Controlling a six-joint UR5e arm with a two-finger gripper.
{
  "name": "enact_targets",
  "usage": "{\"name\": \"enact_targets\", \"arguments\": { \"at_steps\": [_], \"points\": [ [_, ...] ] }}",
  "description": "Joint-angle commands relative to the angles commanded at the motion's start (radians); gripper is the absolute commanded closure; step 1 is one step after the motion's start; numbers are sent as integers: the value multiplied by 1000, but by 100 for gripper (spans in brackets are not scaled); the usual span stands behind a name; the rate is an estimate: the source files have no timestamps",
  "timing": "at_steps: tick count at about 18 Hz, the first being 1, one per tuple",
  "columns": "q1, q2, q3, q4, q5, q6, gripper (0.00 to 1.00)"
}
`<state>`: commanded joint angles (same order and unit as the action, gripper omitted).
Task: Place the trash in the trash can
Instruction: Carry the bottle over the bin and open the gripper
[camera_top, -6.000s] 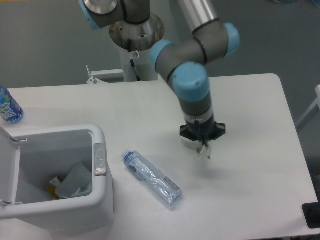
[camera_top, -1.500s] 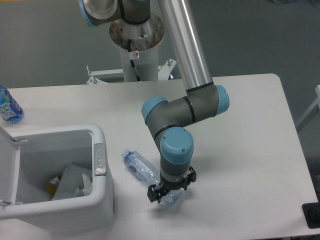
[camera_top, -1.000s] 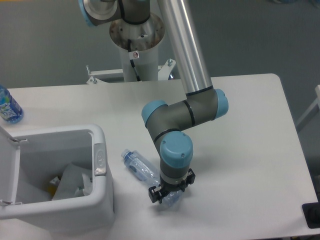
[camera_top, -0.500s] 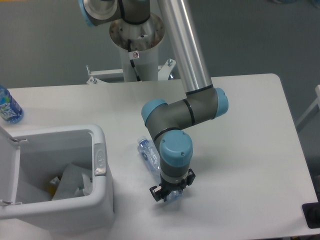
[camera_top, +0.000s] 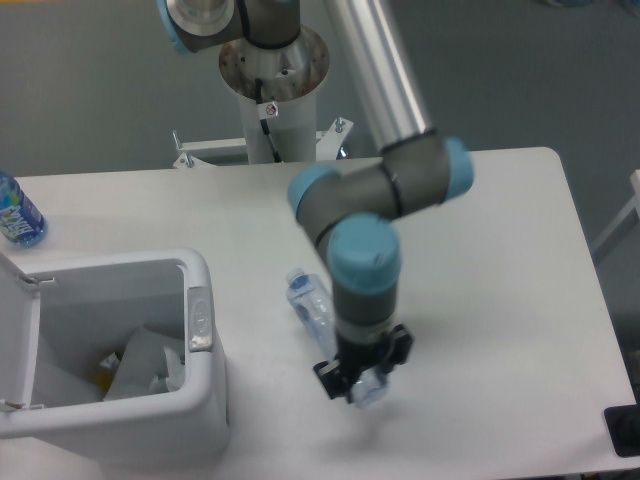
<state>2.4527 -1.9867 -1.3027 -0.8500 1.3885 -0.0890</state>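
Note:
The clear plastic water bottle (camera_top: 312, 308) hangs tilted, its cap end up and to the left and its base hidden in the gripper. My gripper (camera_top: 364, 380) is shut on the bottle's lower end, and both appear raised off the table, right of the trash can. The white trash can (camera_top: 205, 395) stands open at the front left, its lid (camera_top: 17, 335) swung out to the left and its grey latch button (camera_top: 199, 318) on the right wall. Crumpled white paper (camera_top: 145, 365) lies inside the can.
A blue-labelled bottle of blue liquid (camera_top: 17, 212) stands at the table's far left edge. The arm's base column (camera_top: 270, 95) rises behind the table's back edge. A dark object (camera_top: 625, 430) sits at the front right corner.
The gripper has closed on the bottle and swung its cap end to the right. In the last half second arm and bottle rose and shifted slightly right.

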Motion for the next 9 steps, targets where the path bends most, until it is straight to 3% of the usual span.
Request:
{"name": "enact_targets", "arguments": {
  "at_steps": [4,9],
  "points": [
    [2,43,108,43,-98,3,40],
    [-50,80,146,111,-131,5,41]
  ]
}}
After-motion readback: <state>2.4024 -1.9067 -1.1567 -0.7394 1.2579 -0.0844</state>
